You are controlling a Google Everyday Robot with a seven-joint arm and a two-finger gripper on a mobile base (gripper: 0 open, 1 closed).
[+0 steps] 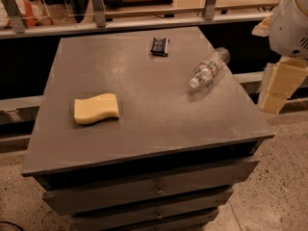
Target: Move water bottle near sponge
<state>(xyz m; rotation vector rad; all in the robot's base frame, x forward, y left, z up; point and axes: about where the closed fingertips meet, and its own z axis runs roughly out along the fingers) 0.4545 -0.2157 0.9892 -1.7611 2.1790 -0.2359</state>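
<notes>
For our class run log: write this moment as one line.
bottle: lying on table, right side | sponge: left side, apart | gripper: beyond right edge, clear of bottle

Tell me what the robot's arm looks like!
The arm is a round, smooth white shell with a few small dark slits on its side. Below it hangs the gripper, at the right edge of the picture, just off the right side of the table. It is made of blocky, pale cream pieces with flat sides. No cables or writing show.
</notes>
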